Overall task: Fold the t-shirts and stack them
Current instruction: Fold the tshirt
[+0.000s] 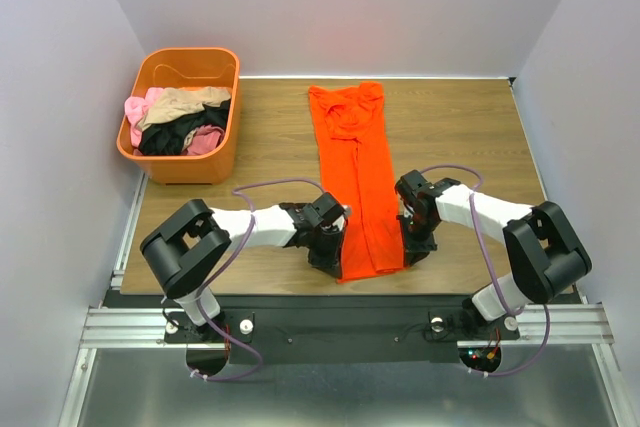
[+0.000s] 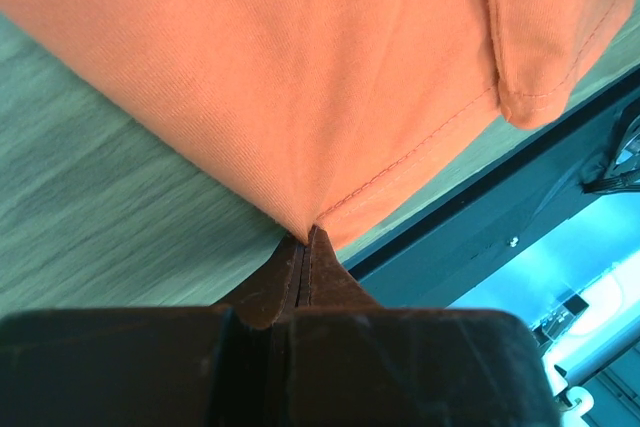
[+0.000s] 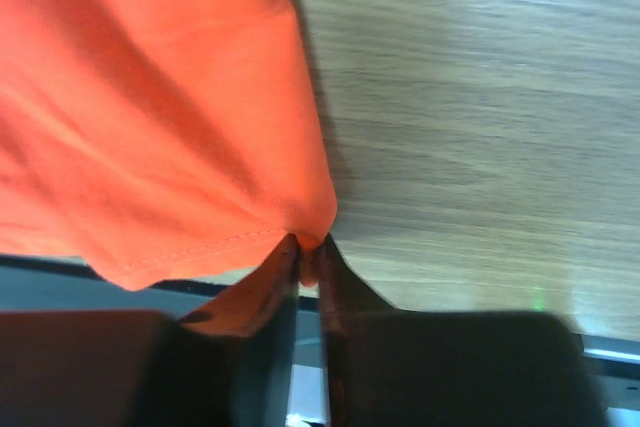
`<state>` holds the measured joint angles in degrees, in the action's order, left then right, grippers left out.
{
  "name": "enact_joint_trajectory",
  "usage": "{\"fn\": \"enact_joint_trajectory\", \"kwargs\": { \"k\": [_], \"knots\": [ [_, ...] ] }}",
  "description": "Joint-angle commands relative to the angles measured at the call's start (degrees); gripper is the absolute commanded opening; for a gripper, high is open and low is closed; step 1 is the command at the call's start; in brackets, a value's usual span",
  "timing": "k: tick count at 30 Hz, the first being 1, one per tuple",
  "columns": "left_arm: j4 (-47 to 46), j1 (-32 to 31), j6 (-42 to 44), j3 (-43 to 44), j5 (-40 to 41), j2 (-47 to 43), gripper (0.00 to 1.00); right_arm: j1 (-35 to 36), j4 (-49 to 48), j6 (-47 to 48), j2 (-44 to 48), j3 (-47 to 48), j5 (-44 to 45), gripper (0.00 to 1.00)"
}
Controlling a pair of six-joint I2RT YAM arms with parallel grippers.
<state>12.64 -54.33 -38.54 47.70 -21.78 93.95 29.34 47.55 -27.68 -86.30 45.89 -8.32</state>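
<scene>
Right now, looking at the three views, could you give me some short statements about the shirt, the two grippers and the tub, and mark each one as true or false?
1. The orange t-shirt lies on the table as a long narrow strip. True.
2. The left gripper is open and apart from the shirt. False: it is shut on the shirt's near hem.
3. The right gripper is shut on the shirt's edge. True.
4. The orange tub is empty. False: it holds pink, tan and black clothes.
5. The tub stands at the far right corner. False: it stands at the far left.
</scene>
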Motion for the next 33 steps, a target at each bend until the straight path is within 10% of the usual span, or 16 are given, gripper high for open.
{"fn": "enact_joint_trajectory", "kwargs": {
  "k": [1, 18, 33],
  "knots": [
    [4.32, -0.61, 0.49, -2.09, 2.80, -2.10, 0.00, 0.28, 0.08, 0.79, 1.04, -0.27, -2.22, 0.09],
    [3.27, -1.40, -6.44, -4.20, 1.39, -12.21, 0.00, 0.36, 6.41, -1.23, 9.48, -3.44, -9.08, 0.00],
    [5.30, 10.19, -0.22, 7.75, 6.05, -11.69, 0.00, 0.19, 6.07, -2.47, 0.53, 18.53, 3.74, 0.01]
  ]
}}
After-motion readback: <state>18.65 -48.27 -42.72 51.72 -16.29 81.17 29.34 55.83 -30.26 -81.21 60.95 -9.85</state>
